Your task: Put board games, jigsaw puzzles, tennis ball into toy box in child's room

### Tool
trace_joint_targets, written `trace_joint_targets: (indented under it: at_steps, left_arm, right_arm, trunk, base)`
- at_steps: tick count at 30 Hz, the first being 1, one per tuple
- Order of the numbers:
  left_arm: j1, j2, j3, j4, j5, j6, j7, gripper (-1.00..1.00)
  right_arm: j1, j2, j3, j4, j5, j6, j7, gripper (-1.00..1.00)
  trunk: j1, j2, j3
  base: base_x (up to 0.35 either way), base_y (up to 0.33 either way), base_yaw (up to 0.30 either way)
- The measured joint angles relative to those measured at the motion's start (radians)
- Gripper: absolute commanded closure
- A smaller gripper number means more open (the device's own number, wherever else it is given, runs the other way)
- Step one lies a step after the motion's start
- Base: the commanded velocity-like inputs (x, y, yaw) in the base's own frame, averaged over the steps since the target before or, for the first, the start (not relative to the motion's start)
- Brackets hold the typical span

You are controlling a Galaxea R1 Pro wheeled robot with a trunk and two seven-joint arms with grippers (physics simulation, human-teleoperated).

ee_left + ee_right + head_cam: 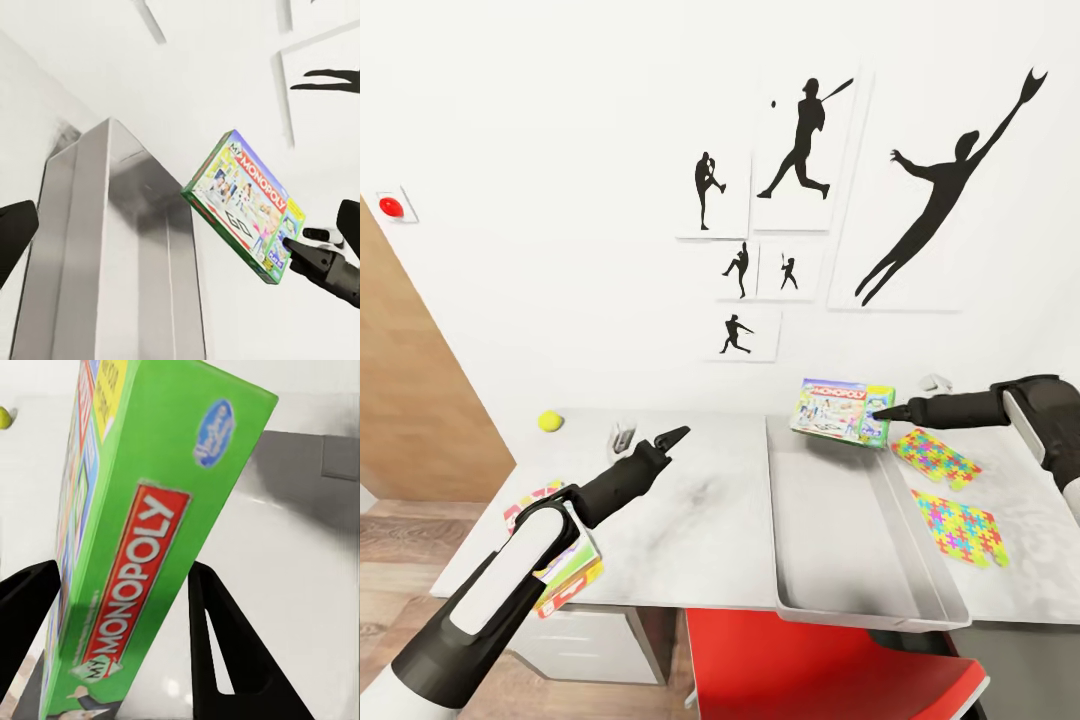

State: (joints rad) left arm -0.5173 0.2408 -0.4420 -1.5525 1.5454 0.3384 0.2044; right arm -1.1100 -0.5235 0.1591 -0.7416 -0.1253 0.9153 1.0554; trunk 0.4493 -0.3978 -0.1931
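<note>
Clamping the Monopoly box point(842, 410) over the bare toy box point(860, 590), right gripper point(883, 412), left gripper point(678, 436) open

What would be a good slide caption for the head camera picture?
Right pincer holds the Monopoly box above the far end of the grey toy box.

The left arm point(510, 560) covers most of the Skip-Bo box point(565, 580), its lettering hidden

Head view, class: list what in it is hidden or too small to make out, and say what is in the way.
- Skip-Bo box: mostly covered by the left arm; its print is unreadable.
- Left pincer: seen edge-on, so open or shut is unclear.
- Monopoly box: the small print is too fine.
- Small grey object on the table: too small to identify.
</note>
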Motion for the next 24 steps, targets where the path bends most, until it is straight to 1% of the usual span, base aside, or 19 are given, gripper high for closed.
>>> trace_joint_targets:
  at_steps: [4, 9, 12, 16, 18, 22, 24]
  left_arm:
    - [0.000, 0.005, 0.018, -0.001, 0.002, 0.002, -0.001, -1.00]
    - [0.000, 0.006, 0.025, -0.001, 0.003, 0.004, -0.001, -1.00]
    - [0.000, 0.007, 0.027, -0.001, 0.003, 0.005, -0.001, -1.00]
    - [0.000, 0.007, 0.028, -0.002, 0.003, 0.006, -0.001, -1.00]
    - [0.000, 0.007, 0.029, -0.002, 0.003, 0.006, -0.001, -1.00]
    - [0.000, 0.007, 0.030, -0.016, 0.004, 0.013, -0.001, -1.00]
    - [-0.005, 0.008, 0.035, -0.031, 0.007, 0.038, 0.000, -1.00]
  right_arm:
    - [-0.002, -0.017, 0.012, 0.002, 0.018, -0.024, 0.038, 1.00]
    - [-0.004, -0.026, 0.015, 0.003, 0.024, -0.031, 0.066, 1.00]
    - [-0.005, -0.030, 0.016, 0.003, 0.026, -0.033, 0.072, 1.00]
    - [-0.006, -0.047, 0.016, 0.004, 0.028, -0.036, 0.078, 1.00]
    - [-0.008, -0.051, 0.016, 0.004, 0.027, -0.035, 0.080, 1.00]
    - [-0.011, -0.055, 0.015, 0.004, 0.027, -0.034, 0.083, 1.00]
    - [-0.012, -0.051, 0.015, 0.004, 0.026, -0.032, 0.085, 1.00]
  trunk:
    - [0.000, 0.000, 0.000]
    - [0.000, 0.000, 0.000]
    - [0.000, 0.000, 0.000]
    - [0.000, 0.000, -0.003]
    - [0.000, 0.000, -0.006]
    - [0.000, 0.000, -0.011]
    - [0.000, 0.000, -0.014]
  base:
    - [0.000, 0.000, 0.000]
    - [0.000, 0.000, 0.000]
    - [0.000, 0.000, 0.000]
    - [0.000, 0.000, 0.000]
    - [0.000, 0.000, 0.000]
    - [0.000, 0.000, 0.000]
    - [0.000, 0.000, 0.000]
